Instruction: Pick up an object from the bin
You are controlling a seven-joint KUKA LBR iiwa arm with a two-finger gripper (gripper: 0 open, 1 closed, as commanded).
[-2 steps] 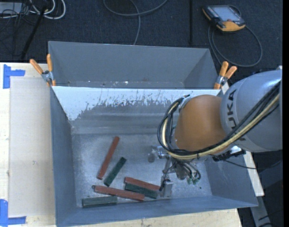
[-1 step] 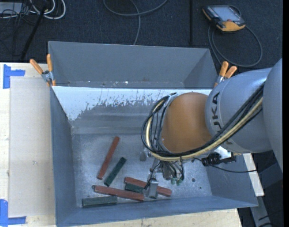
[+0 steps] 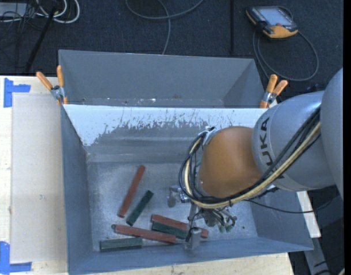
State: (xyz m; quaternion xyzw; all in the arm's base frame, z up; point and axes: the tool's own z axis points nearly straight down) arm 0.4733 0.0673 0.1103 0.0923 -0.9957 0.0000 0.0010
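Note:
My gripper (image 3: 193, 235) is low in the bin's front right part, under the orange cover on the wrist. It is down on the right ends of a small cluster of sticks. Nearest to it are a short red-brown stick (image 3: 171, 221), a dark green stick (image 3: 167, 229) just below that one, and a long red-brown stick (image 3: 144, 234) that runs off to the left. The gripper body hides how it meets these sticks.
Further left lie a slanted red-brown stick (image 3: 132, 190), a dark green stick (image 3: 140, 206) beside it, and a grey-green stick (image 3: 120, 244) by the front wall. A small green thing (image 3: 226, 227) shows right of the gripper. The arm covers the bin's right side.

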